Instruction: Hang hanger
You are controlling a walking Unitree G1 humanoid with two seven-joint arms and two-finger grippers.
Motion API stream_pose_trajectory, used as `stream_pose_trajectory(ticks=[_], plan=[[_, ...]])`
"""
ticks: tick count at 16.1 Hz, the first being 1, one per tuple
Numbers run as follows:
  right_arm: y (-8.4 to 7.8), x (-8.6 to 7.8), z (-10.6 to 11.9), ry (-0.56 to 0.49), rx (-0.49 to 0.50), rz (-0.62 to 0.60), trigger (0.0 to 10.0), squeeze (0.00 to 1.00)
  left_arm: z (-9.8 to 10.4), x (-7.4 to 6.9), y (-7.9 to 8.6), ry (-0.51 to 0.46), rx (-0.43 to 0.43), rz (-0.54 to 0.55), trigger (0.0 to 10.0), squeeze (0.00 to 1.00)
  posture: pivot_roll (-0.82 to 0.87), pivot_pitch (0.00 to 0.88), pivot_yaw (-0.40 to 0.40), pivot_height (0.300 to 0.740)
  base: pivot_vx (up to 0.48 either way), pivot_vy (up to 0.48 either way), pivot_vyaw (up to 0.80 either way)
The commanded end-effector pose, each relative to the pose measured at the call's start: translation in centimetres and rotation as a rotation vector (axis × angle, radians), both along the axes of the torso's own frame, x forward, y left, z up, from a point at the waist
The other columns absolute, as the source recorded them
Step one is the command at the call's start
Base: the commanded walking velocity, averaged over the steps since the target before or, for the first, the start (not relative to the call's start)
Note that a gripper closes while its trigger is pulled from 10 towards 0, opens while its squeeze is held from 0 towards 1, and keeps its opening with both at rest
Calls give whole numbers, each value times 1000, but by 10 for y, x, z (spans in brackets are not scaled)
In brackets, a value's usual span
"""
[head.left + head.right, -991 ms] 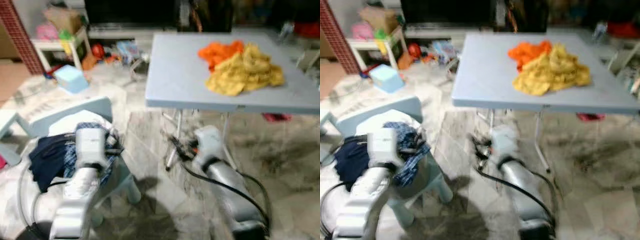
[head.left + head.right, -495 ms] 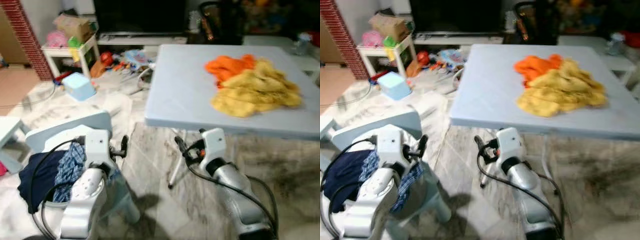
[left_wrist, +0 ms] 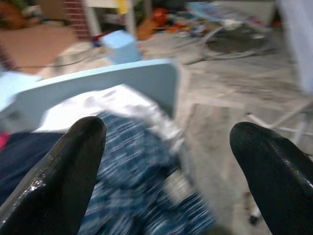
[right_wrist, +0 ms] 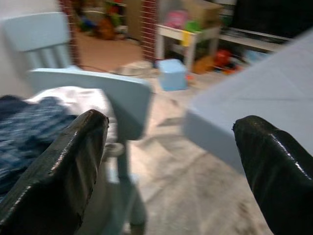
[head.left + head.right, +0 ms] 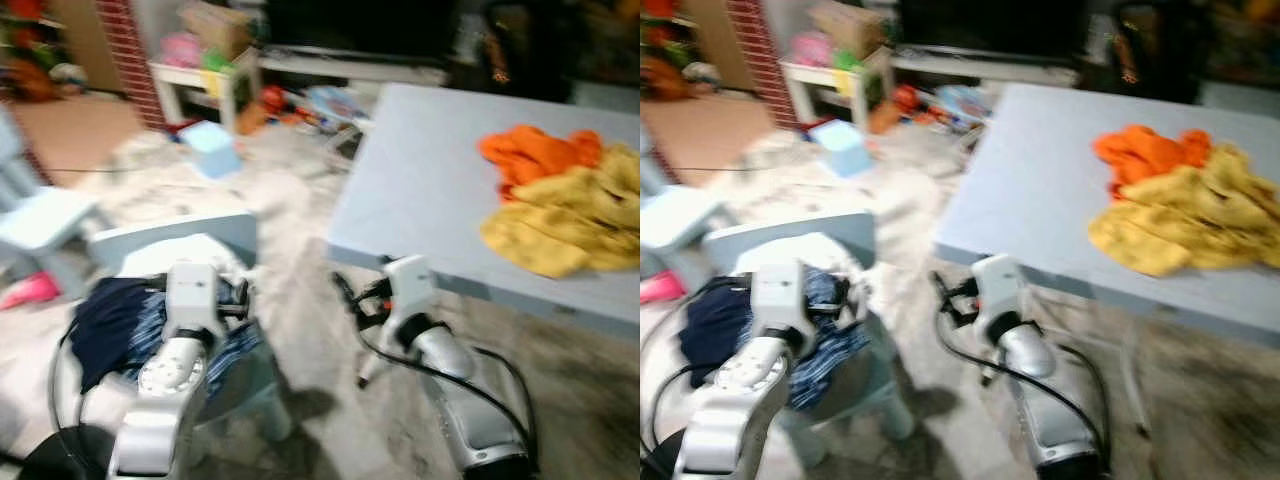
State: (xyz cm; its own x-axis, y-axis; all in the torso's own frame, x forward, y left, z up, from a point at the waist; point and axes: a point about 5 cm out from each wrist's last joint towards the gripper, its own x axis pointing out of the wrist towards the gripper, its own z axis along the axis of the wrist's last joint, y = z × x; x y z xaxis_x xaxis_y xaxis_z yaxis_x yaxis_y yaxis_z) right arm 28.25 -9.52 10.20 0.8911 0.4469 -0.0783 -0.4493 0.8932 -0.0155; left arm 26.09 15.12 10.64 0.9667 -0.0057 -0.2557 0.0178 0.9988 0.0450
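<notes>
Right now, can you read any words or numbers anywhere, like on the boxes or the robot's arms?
No text can be read; the pictures are blurred.
Cardboard box on the white shelf: any print too blurred to read.
Light blue box on the floor: no readable label.
Left gripper and right gripper: plain black fingers, no markings.
Grey table: no writing visible.

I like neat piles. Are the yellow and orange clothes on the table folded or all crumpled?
Crumpled. The yellow cloth lies in a lumpy, wrinkled heap against the bunched orange cloth on the grey table.
</notes>
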Motion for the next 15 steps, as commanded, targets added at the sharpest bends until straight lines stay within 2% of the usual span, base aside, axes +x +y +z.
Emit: stream_pose_trajectory(ticks=[1,3,8,10,15], plan=[[-7,1,0,-4,-18,-16,10000,0,-5,0,-7,36,-3,-19,10000,0,-11,0,-13,740,0,0,794],[-7,-1,-1,1,-17,-19,10000,0,-4,1,-9,40,-8,-45,10000,0,-14,0,-11,740,0,0,684],[-8,0,-1,1,-19,-25,10000,0,-7,3,-11,79,-12,-72,10000,0,-20,0,-12,740,0,0,0],[-8,1,0,-2,-20,-27,10000,0,-6,5,-11,90,47,-88,10000,0,-22,0,-14,740,0,0,0],[-15,-1,2,-3,-29,-55,10000,0,-25,9,-7,254,119,-209,10000,0,-45,0,-8,740,0,0,0]])
